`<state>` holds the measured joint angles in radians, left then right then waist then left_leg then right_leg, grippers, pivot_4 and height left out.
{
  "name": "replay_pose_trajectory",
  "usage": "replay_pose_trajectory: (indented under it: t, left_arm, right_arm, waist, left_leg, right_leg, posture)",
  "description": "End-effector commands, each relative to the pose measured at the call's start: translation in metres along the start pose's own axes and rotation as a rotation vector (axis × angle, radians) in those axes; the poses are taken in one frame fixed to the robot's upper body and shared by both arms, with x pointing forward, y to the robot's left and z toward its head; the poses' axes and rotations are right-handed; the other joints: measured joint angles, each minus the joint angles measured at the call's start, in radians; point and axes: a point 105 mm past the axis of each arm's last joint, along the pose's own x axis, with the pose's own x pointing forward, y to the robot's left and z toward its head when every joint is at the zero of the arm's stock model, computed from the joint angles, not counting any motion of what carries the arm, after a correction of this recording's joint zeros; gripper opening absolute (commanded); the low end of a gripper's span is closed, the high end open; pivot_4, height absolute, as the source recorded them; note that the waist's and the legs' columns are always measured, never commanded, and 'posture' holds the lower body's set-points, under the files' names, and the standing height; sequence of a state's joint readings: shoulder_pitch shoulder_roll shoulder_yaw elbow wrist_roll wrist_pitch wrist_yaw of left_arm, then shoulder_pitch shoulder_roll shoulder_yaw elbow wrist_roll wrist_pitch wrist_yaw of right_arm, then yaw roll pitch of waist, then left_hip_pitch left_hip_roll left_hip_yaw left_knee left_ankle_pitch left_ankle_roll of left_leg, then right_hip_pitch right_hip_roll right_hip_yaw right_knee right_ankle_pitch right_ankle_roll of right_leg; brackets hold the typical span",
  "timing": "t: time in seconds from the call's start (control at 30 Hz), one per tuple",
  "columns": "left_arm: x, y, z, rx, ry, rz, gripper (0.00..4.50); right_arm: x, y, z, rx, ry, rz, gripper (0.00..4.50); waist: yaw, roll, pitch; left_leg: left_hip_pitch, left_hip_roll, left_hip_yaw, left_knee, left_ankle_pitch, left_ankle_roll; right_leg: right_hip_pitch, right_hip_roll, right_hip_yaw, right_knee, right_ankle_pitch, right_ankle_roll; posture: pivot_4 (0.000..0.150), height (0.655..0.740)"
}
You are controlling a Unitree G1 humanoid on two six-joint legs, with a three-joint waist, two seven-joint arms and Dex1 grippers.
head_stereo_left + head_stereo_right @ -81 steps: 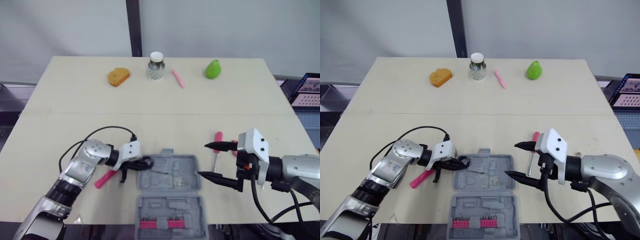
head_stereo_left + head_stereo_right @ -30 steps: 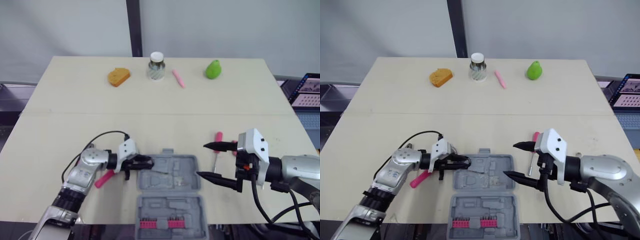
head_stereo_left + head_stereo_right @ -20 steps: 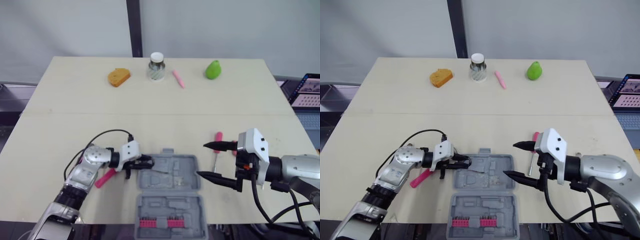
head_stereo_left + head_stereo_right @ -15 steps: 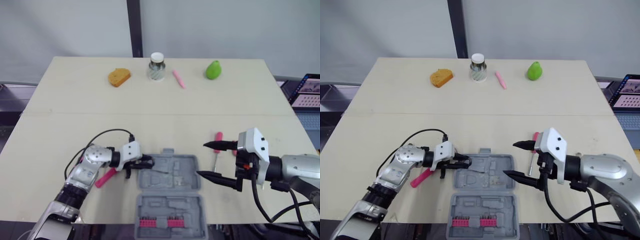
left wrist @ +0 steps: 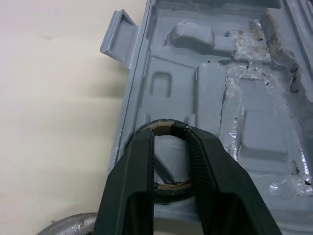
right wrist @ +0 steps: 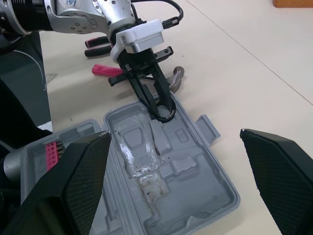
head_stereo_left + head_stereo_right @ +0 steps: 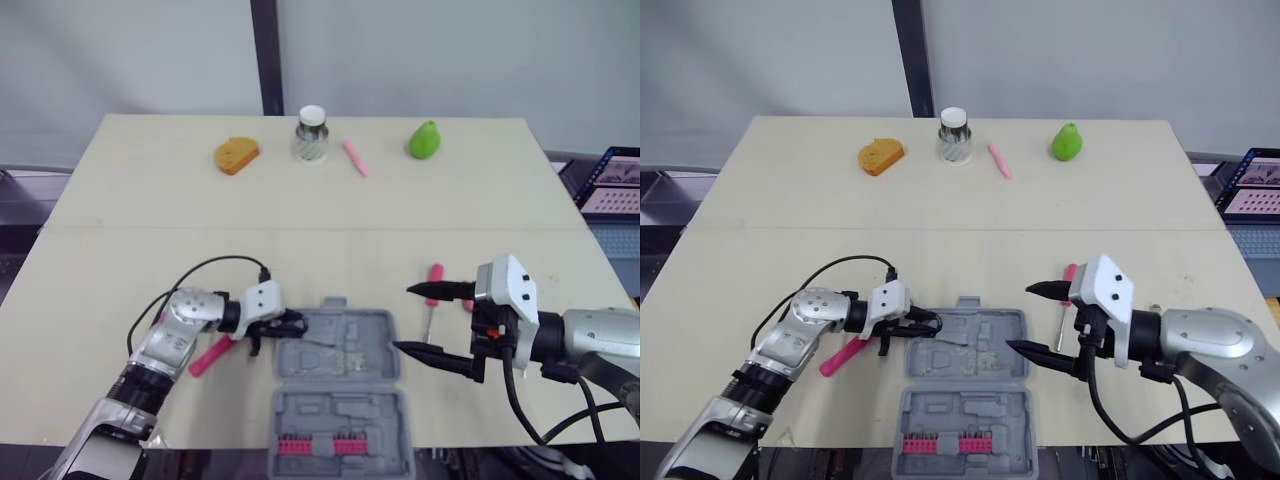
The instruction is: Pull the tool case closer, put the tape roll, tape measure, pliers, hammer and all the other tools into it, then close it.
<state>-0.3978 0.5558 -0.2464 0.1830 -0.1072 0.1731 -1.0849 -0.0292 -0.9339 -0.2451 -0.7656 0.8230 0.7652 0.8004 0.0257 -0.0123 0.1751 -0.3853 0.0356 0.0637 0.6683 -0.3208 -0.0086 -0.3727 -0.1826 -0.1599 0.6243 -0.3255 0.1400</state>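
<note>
The grey tool case point(image 7: 345, 412) lies open at the table's near edge, with a row of red bits point(image 7: 318, 447) in its near half. My left gripper point(image 7: 290, 322) is shut on the black tape roll point(image 5: 168, 128), holding it over the left end of the case's far half. A pink-handled hammer point(image 7: 207, 357) lies just left of that gripper, its head point(image 6: 176, 78) beside the case. Red pliers handles point(image 6: 97, 45) lie farther out. To the right of the case my right gripper point(image 7: 416, 320) stands wide open and holds nothing. A pink-handled screwdriver point(image 7: 435, 282) lies beside its upper finger.
Along the far edge of the table stand an orange sponge-like piece point(image 7: 236, 155), a glass jar with a white lid point(image 7: 311, 133), a pink marker point(image 7: 355, 157) and a green pear point(image 7: 424, 139). A laptop screen point(image 7: 615, 180) sits off the right edge.
The left gripper has hardly moved the tape roll, which was already over the case's left end, and has held there for the last second. The right gripper has not moved.
</note>
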Motion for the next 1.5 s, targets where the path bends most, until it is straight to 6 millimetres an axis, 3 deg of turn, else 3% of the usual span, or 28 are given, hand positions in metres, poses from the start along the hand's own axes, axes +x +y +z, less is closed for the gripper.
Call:
replay_pose_trajectory:
  t: [0.03, 0.17, 0.27, 0.4, 0.53, 0.63, 0.8, 1.1, 1.27, 1.4, 1.5]
  left_arm:
    - [-0.022, 0.006, 0.022, -0.124, -0.109, 0.021, 1.13]
    - [-0.07, 0.023, 0.039, -0.227, -0.176, 0.159, 1.13]
    - [-0.112, 0.034, 0.035, -0.268, -0.164, 0.32, 1.13]
    - [-0.173, 0.037, -0.004, -0.33, -0.044, 0.553, 1.13]
    - [-0.233, 0.021, -0.053, -0.399, 0.1, 0.742, 1.13]
    - [-0.264, 0.008, -0.079, -0.452, 0.15, 0.857, 2.01]
    - [-0.287, -0.011, -0.098, -0.491, 0.19, 0.953, 4.45]
    - [-0.283, -0.018, -0.099, -0.506, 0.193, 0.945, 4.45]
    - [-0.253, -0.009, -0.079, -0.448, 0.163, 0.829, 4.45]
    - [-0.169, -0.001, -0.028, -0.301, 0.065, 0.519, 4.45]
    - [-0.12, -0.004, 0.003, -0.21, 0.015, 0.332, 4.45]
  right_arm:
    - [-0.007, -0.009, 0.007, -0.011, -0.053, -0.075, 4.5]
    - [-0.031, -0.022, -0.011, 0.121, -0.086, -0.186, 4.5]
    - [-0.057, -0.03, -0.037, 0.211, -0.046, -0.298, 4.5]
    - [-0.1, -0.048, -0.072, 0.304, 0.002, -0.482, 4.5]
    - [-0.157, -0.069, -0.118, 0.382, 0.06, -0.711, 4.5]
    - [-0.184, -0.078, -0.138, 0.428, 0.09, -0.805, 4.5]
    - [-0.209, -0.093, -0.156, 0.438, 0.137, -0.901, 4.5]
    - [-0.206, -0.102, -0.155, 0.406, 0.159, -0.891, 4.5]
    - [-0.18, -0.097, -0.139, 0.384, 0.125, -0.821, 4.5]
    - [-0.117, -0.076, -0.12, 0.402, 0.104, -0.687, 4.5]
    - [-0.095, -0.071, -0.121, 0.429, 0.144, -0.729, 4.5]
  waist:
    - [-0.001, 0.0, 0.0]
    - [0.004, -0.001, 0.001]
    - [0.002, -0.001, 0.001]
    - [-0.003, -0.001, 0.001]
    - [-0.003, -0.001, 0.001]
    - [-0.001, -0.001, 0.001]
    - [-0.004, 0.0, 0.001]
    - [-0.005, 0.0, 0.001]
    - [-0.002, 0.0, 0.001]
    - [0.005, 0.001, 0.0]
    - [0.007, 0.001, 0.0]
  left_leg:
    - [0.0, 0.0, 0.0, 0.0, 0.0, 0.0]
    - [-0.002, 0.0, -0.001, 0.0, 0.0, 0.0]
    - [-0.001, 0.0, -0.001, -0.001, 0.0, 0.0]
    - [0.001, 0.0, 0.001, -0.004, 0.0, 0.0]
    - [0.002, 0.0, 0.002, -0.005, 0.0, 0.0]
    - [0.001, 0.0, 0.003, -0.005, 0.0, 0.0]
    - [0.002, 0.0, 0.004, -0.005, 0.0, 0.0]
    - [0.002, 0.001, 0.005, -0.005, 0.0, 0.0]
    - [0.002, 0.001, 0.005, -0.005, 0.0, 0.0]
    - [0.002, 0.001, 0.003, -0.005, 0.0, 0.0]
    - [0.0, 0.0, 0.002, -0.001, 0.0, 0.0]
  right_leg:
    - [0.0, 0.0, 0.0, 0.0, 0.0, 0.0]
    - [-0.001, 0.0, 0.0, 0.0, 0.0, 0.0]
    - [-0.001, 0.0, 0.0, 0.0, 0.0, 0.0]
    - [0.0, 0.0, 0.001, -0.001, 0.0, 0.0]
    - [-0.001, 0.0, 0.001, -0.002, 0.0, 0.0]
    - [-0.001, 0.0, 0.001, -0.004, 0.0, 0.0]
    - [-0.001, 0.0, 0.002, -0.003, 0.0, 0.0]
    - [-0.002, 0.0, 0.002, -0.003, 0.0, 0.0]
    - [-0.002, 0.0, 0.002, -0.002, 0.0, 0.0]
    - [-0.001, 0.0, 0.002, -0.001, 0.0, 0.0]
    - [-0.001, 0.0, 0.002, -0.001, 0.0, 0.0]
  posture:
    - [0.15, 0.74]
    - [0.15, 0.74]
    - [0.15, 0.74]
    - [0.15, 0.74]
    - [0.15, 0.74]
    - [0.15, 0.74]
    - [0.15, 0.74]
    - [0.15, 0.74]
    - [0.15, 0.74]
    - [0.15, 0.74]
    - [0.15, 0.74]
